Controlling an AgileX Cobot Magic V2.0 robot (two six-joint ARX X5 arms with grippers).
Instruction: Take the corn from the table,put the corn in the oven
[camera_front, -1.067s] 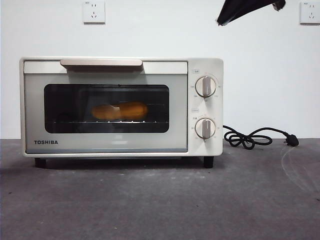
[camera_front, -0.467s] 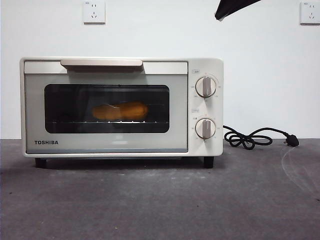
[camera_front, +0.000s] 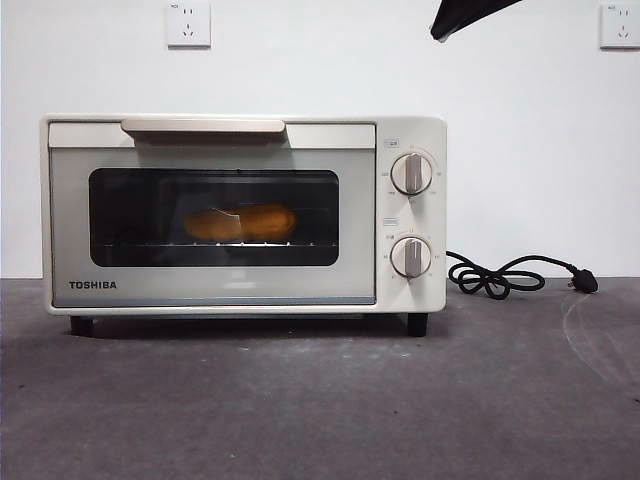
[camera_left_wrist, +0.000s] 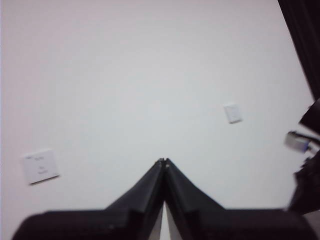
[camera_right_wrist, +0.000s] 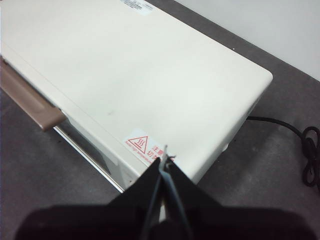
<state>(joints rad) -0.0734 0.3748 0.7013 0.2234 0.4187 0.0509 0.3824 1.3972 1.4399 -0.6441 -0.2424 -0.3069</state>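
Front view: we see the stubby yellow-orange corn cob (camera_front: 241, 222) lying on the rack behind the dark glass of the cream-white boxy toaster oven (camera_front: 243, 213), door closed, standing toward the rear of the dark grey matte table (camera_front: 320, 400).

Left wrist view: the left gripper (camera_left_wrist: 163, 161) faces the white wall, jaws together, empty.

Right wrist view: the right gripper (camera_right_wrist: 165, 159) hangs above the oven's top near its front edge, jaws together, empty. We judge that descending carelessly could strike the housing.
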